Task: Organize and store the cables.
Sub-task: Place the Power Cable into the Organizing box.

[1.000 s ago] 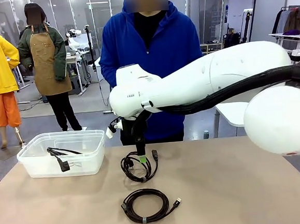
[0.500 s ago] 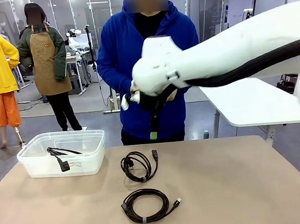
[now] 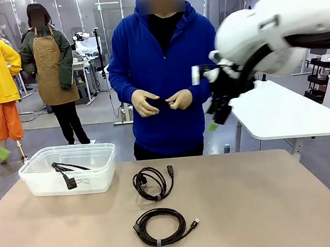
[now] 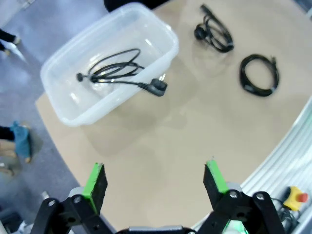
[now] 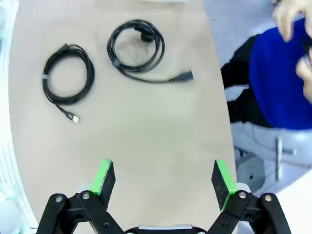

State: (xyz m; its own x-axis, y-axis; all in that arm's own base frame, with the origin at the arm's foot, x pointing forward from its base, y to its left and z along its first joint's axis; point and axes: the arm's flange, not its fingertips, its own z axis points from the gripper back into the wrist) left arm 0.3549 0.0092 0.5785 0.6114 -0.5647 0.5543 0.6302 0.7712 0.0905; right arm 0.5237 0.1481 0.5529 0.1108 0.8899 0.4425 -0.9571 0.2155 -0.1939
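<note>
— How many cables?
— You've got three: a far coil (image 3: 153,183) and a near coil (image 3: 160,226) on the surface (image 3: 263,207), and a third cable (image 3: 66,170) in the one clear bin (image 3: 50,187).
— And the hands?
— Two, your left hand (image 4: 155,180) and right hand (image 5: 163,175), both spread and empty. A second ago your right hand was down at the far coil; now it's raised well clear.

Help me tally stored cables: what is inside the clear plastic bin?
One loosely coiled black cable with a two-pin plug; the bin shows its whole floor, nothing covered.
</note>
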